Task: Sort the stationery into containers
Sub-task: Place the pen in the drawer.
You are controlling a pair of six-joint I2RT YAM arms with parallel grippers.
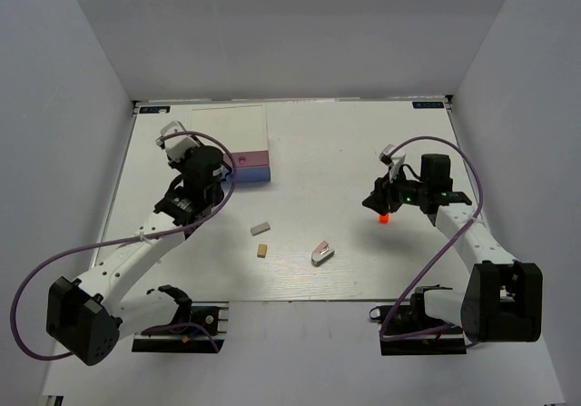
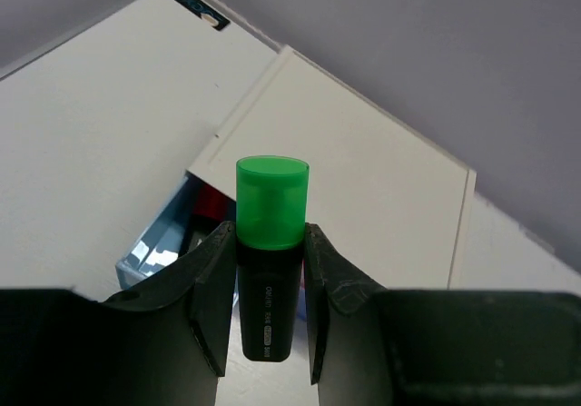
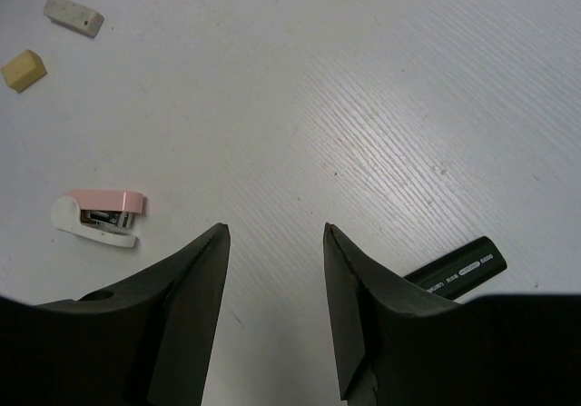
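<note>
Sorting under way; four items left out
The green marker [image 2: 271, 202] is held clamped in the left gripper [image 2: 268, 247] just beside the drawer box [image 2: 363, 188]. Well apart from it, the right gripper [image 3: 277, 242] is held open and empty near a black marker [image 3: 458, 272], a grey-white eraser [image 3: 74, 14], a tan eraser [image 3: 23, 70] and a white-pink piece [image 3: 98, 215].

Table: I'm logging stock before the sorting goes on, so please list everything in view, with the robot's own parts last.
drawer box: one, white top with pink and blue fronts, far left of the table
green-capped marker: one, black body, clamped in the left gripper near the box
orange-red marker: one, black body, on the table beside the right gripper's fingers, not between them
grey-white eraser: one, mid-table
tan eraser: one, just nearer than the grey-white eraser
small stapler: one, pink and white, right of the erasers
table: one, white
left gripper: black, shut on the green-capped marker
right gripper: black, open, empty
</note>
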